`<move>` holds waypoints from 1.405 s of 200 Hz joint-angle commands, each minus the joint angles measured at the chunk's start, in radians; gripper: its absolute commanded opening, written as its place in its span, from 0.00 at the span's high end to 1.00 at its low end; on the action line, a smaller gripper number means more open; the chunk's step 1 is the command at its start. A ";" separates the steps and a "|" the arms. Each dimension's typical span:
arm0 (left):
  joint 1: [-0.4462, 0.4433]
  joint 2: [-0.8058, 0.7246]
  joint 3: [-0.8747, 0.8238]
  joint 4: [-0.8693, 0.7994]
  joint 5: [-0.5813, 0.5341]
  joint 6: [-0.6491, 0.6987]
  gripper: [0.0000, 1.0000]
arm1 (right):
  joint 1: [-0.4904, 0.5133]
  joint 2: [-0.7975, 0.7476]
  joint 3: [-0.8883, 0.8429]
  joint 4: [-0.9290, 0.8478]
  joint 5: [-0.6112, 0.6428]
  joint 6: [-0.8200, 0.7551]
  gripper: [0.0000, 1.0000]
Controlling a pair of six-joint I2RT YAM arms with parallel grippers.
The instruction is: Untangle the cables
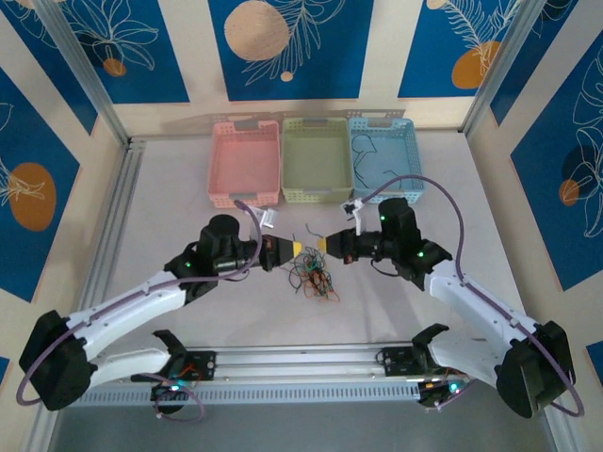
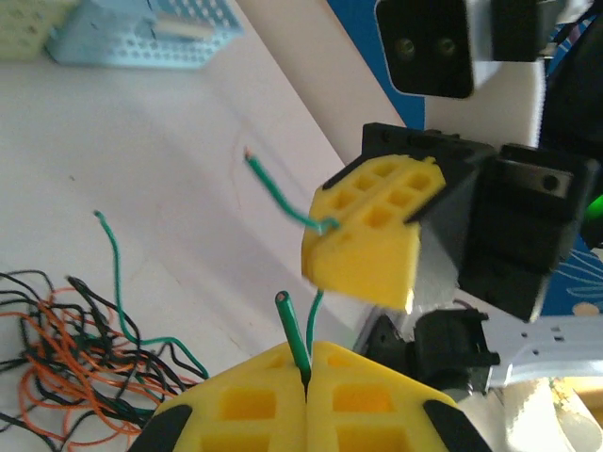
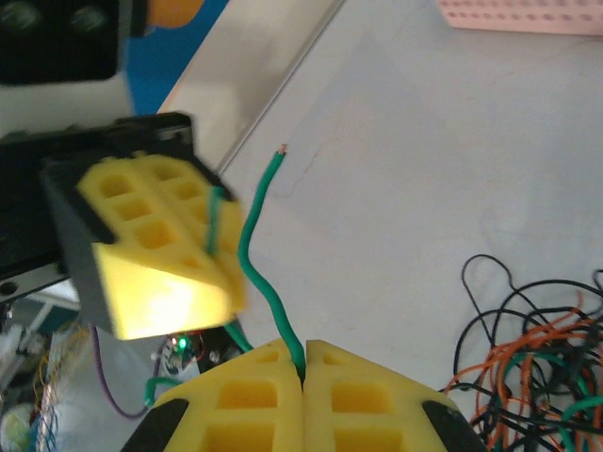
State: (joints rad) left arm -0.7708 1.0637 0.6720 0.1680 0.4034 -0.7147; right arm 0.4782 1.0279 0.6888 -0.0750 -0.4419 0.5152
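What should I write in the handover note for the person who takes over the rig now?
Left end effector: shut on the green wire.
Right end effector: shut on a green wire, its free end sticking out.
Cable clump: lies below them, with black, orange and green strands knotted.
Done: two dark wires lie in the blue basket.
To do: free the green wire, then the rest.

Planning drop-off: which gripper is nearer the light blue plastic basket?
Right. The right gripper sits in front of the light blue plastic basket, toward its left; the left gripper lies farther left.
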 commanded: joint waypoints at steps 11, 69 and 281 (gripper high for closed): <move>-0.013 -0.093 -0.028 -0.120 -0.087 0.044 1.00 | -0.118 -0.060 -0.054 0.014 0.090 0.122 1.00; -0.010 -0.174 -0.023 -0.163 -0.187 0.065 1.00 | -0.163 -0.062 -0.091 0.048 0.060 0.161 1.00; 0.565 0.866 0.932 -0.397 -0.366 0.168 1.00 | -0.271 -0.184 -0.142 -0.137 0.094 0.045 0.33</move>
State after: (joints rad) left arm -0.2203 1.8477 1.5238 -0.1989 0.0734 -0.5400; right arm 0.2134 0.8478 0.5514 -0.1814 -0.3367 0.5819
